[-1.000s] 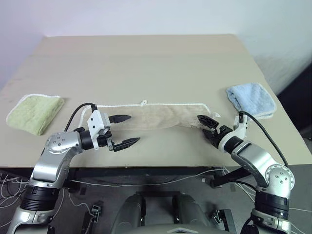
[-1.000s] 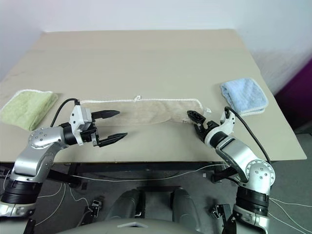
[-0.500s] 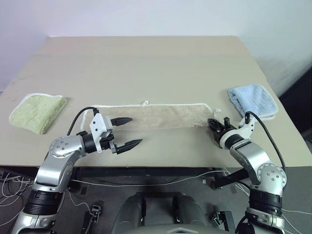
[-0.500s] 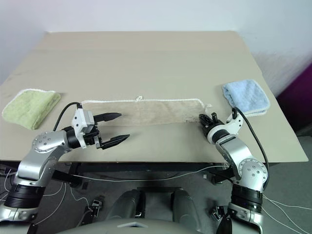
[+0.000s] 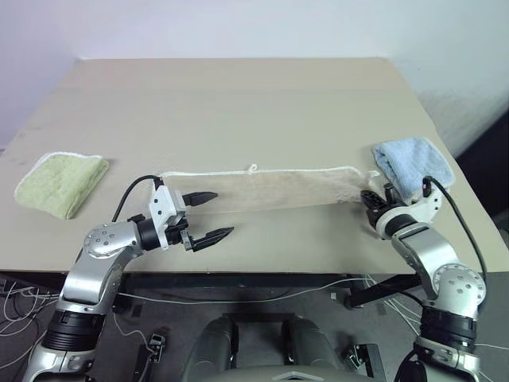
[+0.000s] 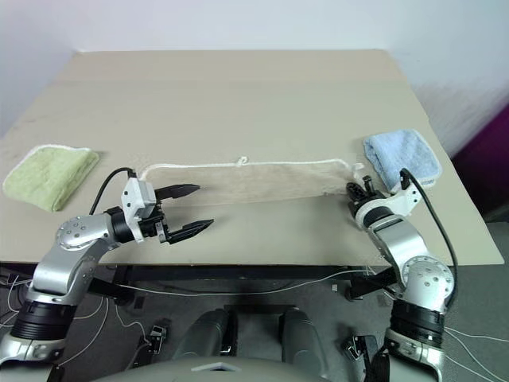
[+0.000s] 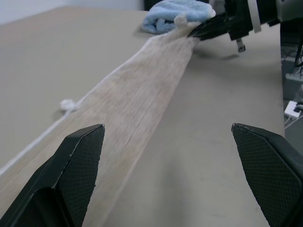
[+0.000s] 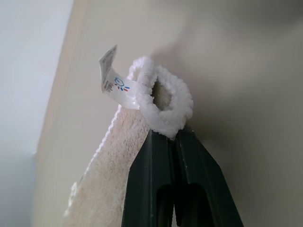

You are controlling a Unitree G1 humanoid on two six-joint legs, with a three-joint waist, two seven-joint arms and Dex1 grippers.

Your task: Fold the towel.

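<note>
A rectangular beige table (image 5: 238,95) carries a folded light green terry cloth (image 5: 60,183) at nine o'clock and a folded light blue terry cloth (image 5: 413,163) at three o'clock.

The left gripper (image 5: 208,215) hangs just above the near table edge, its two black fingers spread wide and pointing across toward the other arm. The right gripper (image 5: 368,198) is pinched tight on the towel (image 5: 274,189) corner, forearm angled forward.

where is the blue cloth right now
In the head views the folded blue cloth lies on the table near its right edge, just beyond the right gripper, which is shut on the beige towel's right end.
</note>
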